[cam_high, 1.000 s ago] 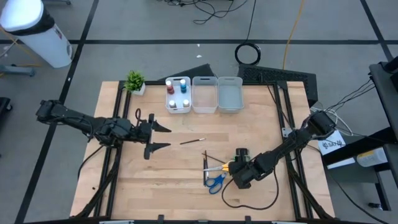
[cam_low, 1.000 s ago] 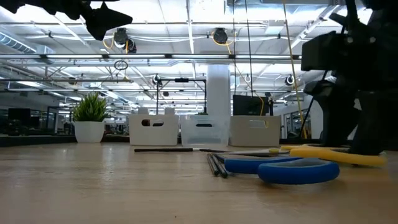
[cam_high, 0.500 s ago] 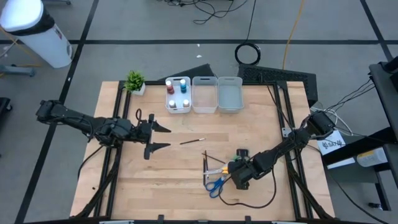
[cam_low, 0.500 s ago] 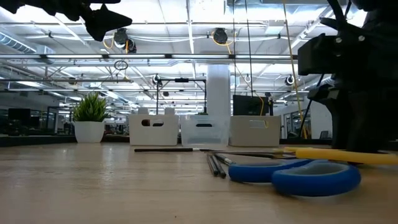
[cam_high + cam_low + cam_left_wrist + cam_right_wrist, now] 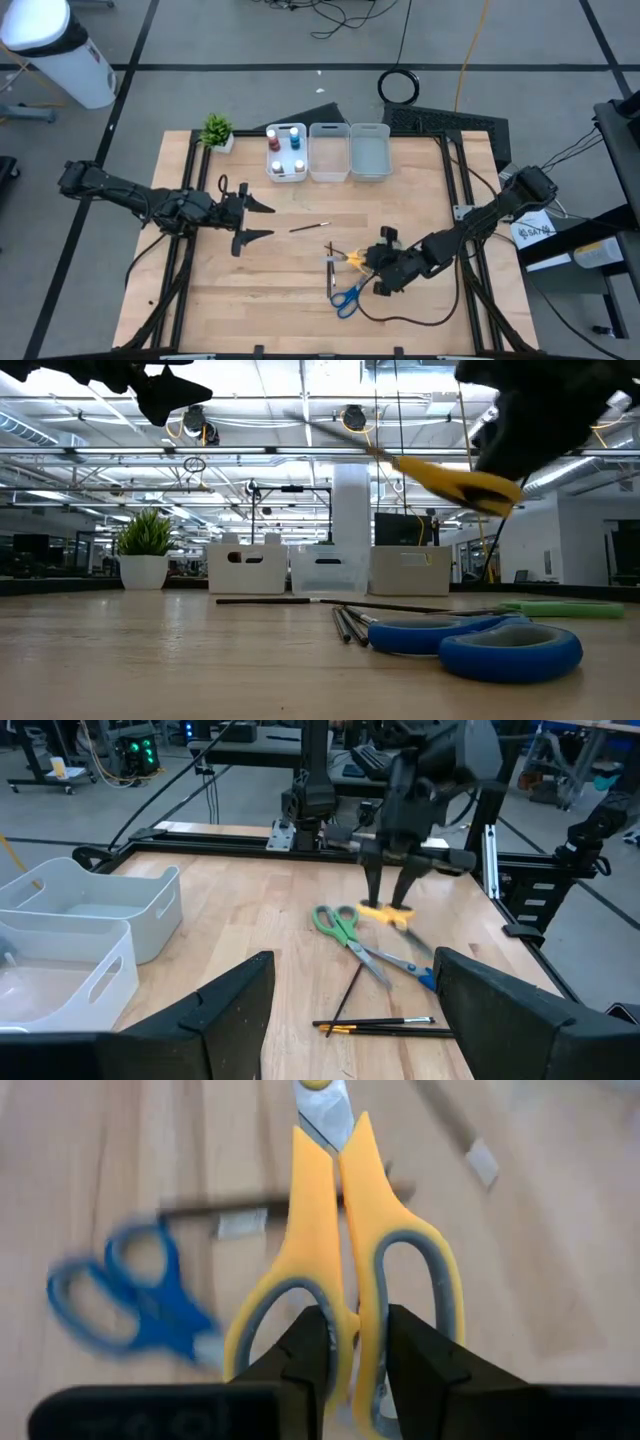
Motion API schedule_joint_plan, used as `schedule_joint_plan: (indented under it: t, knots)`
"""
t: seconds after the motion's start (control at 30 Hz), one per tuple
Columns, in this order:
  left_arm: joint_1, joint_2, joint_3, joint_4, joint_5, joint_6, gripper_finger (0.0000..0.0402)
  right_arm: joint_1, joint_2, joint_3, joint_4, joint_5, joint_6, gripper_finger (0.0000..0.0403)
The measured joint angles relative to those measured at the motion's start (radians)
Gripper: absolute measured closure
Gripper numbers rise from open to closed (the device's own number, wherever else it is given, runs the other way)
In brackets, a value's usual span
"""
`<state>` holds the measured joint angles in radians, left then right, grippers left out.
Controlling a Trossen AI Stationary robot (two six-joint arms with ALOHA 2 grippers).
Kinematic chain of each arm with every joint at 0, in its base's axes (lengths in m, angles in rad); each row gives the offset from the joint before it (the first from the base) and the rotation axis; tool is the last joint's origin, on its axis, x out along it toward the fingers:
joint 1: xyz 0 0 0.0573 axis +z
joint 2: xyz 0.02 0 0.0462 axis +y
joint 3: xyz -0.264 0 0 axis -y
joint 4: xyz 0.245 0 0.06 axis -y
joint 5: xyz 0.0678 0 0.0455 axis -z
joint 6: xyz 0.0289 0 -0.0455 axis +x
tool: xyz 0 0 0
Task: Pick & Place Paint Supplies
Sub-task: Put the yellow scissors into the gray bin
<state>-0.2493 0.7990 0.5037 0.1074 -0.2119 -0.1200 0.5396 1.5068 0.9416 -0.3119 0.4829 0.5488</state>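
Now, right gripper [image 5: 348, 1342]: we see it clenched on yellow scissors [image 5: 345, 1230], lifted off the table [image 5: 280, 290].
Left gripper [image 5: 252, 221]: released, hovering at 9 o'clock.
Blue scissors [image 5: 347, 296]: lying at 6 o'clock.

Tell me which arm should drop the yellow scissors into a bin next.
Right. The right gripper already holds the yellow scissors lifted off the table; the left gripper hangs open and empty.

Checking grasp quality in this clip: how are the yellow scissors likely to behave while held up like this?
The yellow scissors look rigid, so probably no sag. The right gripper is shut on the handle end only, blades jutting out, so they may pivot or droop. In the low view they hang tilted above the table, hinting at that. The smooth handles might slip.
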Motion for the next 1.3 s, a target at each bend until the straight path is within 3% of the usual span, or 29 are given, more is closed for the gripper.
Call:
schedule_joint_plan:
  t: [0.23,0.4,0.53,0.73,0.93,1.3]
  knots:
    - [0.000,0.000,0.000,0.000,0.000,-0.021,0.0117,-0.034,-0.006,0.000,0.124,0.147,-0.046,0.0337]
    - [0.000,0.000,0.000,0.001,0.000,-0.019,0.0117,-0.134,-0.019,0.000,0.136,0.227,-0.011,0.0337]
    - [0.000,0.000,0.000,0.000,0.000,-0.017,0.0117,-0.295,-0.075,0.000,0.130,0.171,-0.050,0.0337]
    - [0.000,0.000,0.000,-0.001,0.000,-0.006,0.0117,-0.590,-0.168,0.000,0.069,0.007,-0.125,0.0337]
    - [0.000,0.000,0.000,-0.007,0.000,-0.006,0.0117,-0.859,-0.179,0.001,-0.065,-0.139,-0.098,0.0337]
    - [0.000,0.000,0.000,-0.007,0.000,-0.011,0.0117,-1.016,-0.116,0.001,-0.096,-0.201,-0.086,0.0337]
